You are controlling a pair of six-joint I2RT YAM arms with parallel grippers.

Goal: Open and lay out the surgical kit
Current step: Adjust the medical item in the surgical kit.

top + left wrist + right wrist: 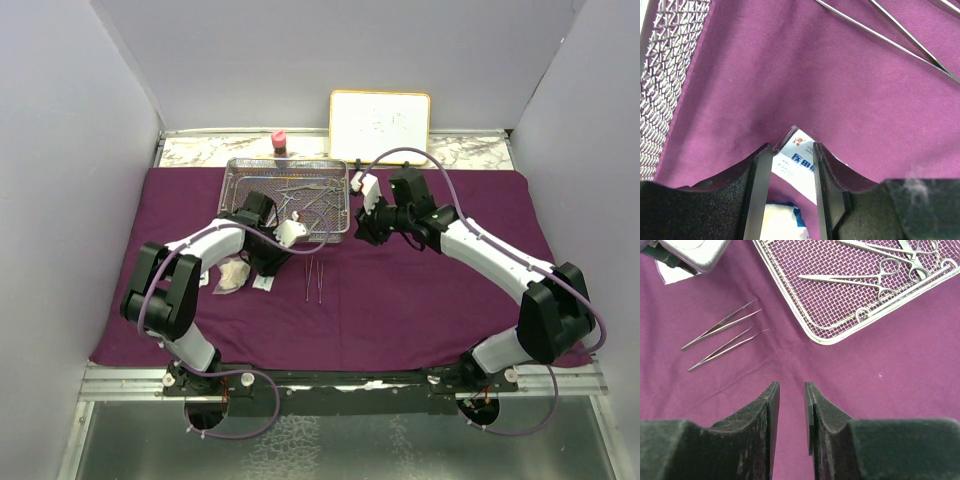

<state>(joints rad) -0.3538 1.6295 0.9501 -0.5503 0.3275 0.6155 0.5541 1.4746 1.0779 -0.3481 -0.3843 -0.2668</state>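
Top cam: fixed, high, above and behind me. It looks down and forward from far off, so the whole desk [200, 150], the cloth [400, 300] and the tray [240, 165] are in view.

Left wrist cam: rides my left wrist and looks along the left tool [791, 185], very near the cloth. The fingers [757, 200] fill the bottom of the view. A packet [797, 160] shows between them, the tray wall is at far left, and the forceps [890, 37] are at top right.

Right wrist cam: rides my right wrist and looks past the right tool [791, 410]. It is farther off the cloth, so the view is wider.

Shared: both wrist views catch the forceps and part of the tray. The top view covers both patches.
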